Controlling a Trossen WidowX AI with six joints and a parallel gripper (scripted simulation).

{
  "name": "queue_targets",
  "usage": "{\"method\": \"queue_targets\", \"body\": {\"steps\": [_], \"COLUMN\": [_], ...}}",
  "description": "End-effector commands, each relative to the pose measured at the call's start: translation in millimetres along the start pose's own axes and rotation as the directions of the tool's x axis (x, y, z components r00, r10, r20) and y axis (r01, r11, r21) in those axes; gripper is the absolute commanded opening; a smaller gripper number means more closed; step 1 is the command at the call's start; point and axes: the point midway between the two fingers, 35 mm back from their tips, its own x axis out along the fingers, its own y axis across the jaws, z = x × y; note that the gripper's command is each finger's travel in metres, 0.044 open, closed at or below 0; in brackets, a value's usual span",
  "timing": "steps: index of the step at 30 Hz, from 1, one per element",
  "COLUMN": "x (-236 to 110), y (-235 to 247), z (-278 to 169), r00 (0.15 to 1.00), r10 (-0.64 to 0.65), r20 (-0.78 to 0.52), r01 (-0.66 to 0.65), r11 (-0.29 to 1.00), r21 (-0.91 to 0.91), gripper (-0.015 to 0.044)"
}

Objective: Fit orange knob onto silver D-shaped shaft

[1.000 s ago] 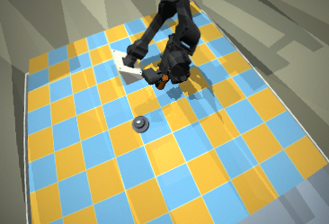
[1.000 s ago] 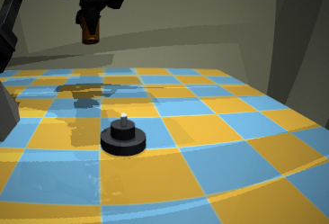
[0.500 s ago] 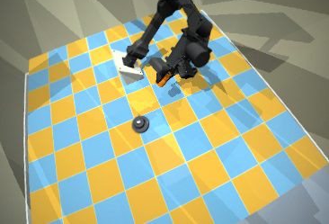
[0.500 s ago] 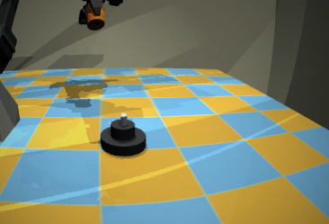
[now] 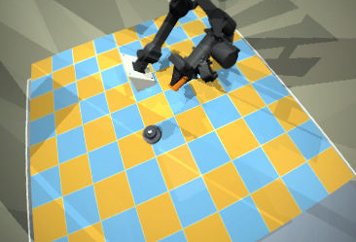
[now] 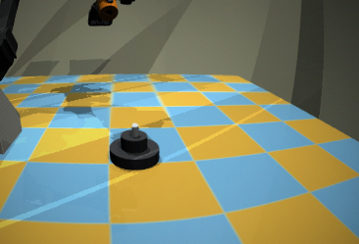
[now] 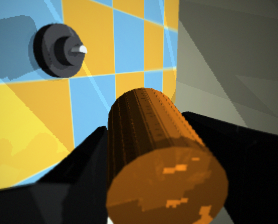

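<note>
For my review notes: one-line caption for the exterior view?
Hand holds the orange knob tilted, high above the pedestal and its bare shaft.

The table (image 5: pixel 253 160) has a top of orange and blue squares with thin white lines between them. 1 round black pedestal (image 6: pixel 133 152) stands on it, and the arm's grey base (image 5: pixel 141 78) sits at the left edge of the exterior view.
</note>
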Motion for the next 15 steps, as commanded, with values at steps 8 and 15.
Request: {"method": "queue_targets", "body": {"steps": [8,15], "x": [-3.6,-1.9], "y": [1.0,1.3], "z": [0.2,1.1], "r00": [0.995,0.998], "r10": [-0.104,-0.062], "r20": [0.009,0.002], "r01": [0.104,0.062], "r11": [0.995,0.998], "r21": [0.008,0.000], "gripper": [0.0000,0.0000]}}
